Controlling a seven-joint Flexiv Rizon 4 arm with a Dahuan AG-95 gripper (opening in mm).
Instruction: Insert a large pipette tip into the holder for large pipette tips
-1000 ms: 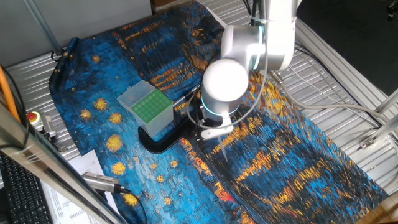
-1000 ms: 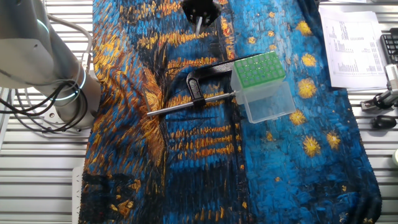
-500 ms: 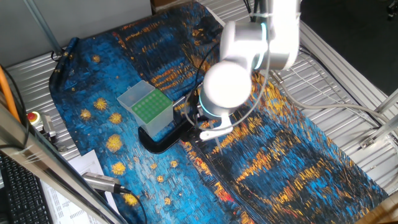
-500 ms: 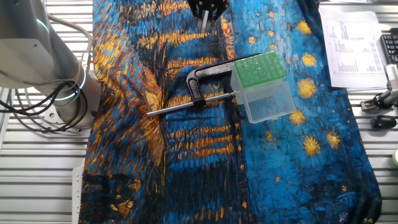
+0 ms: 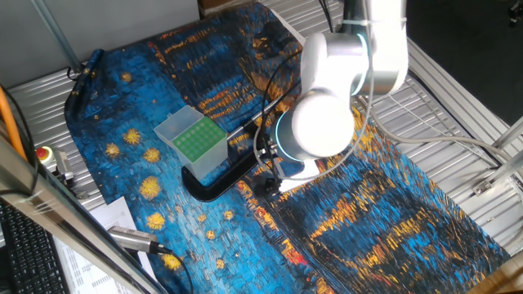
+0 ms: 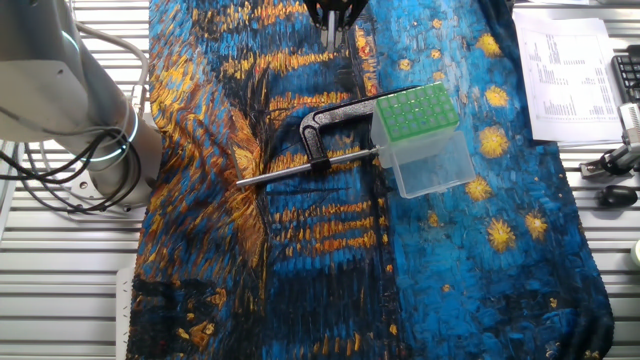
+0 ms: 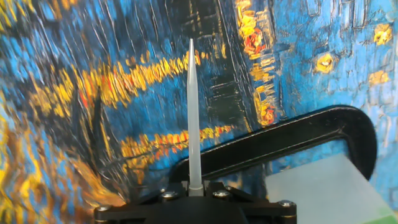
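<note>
The black two-finger end effector [image 7: 194, 194] is clamped on the slender whitish translucent pipette tip [image 7: 193, 112], which points straight out from it. The translucent holder box with green grid top [image 6: 420, 135] stands well apart, beside a black C-shaped clamp [image 6: 325, 125].

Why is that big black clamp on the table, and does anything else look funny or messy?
The black clamp lies flat on the painted cloth, its jaw around the green-topped tip box, likely bracing it. The gripper holds the pipette tip straight. Nothing looks spilled or broken.
</note>
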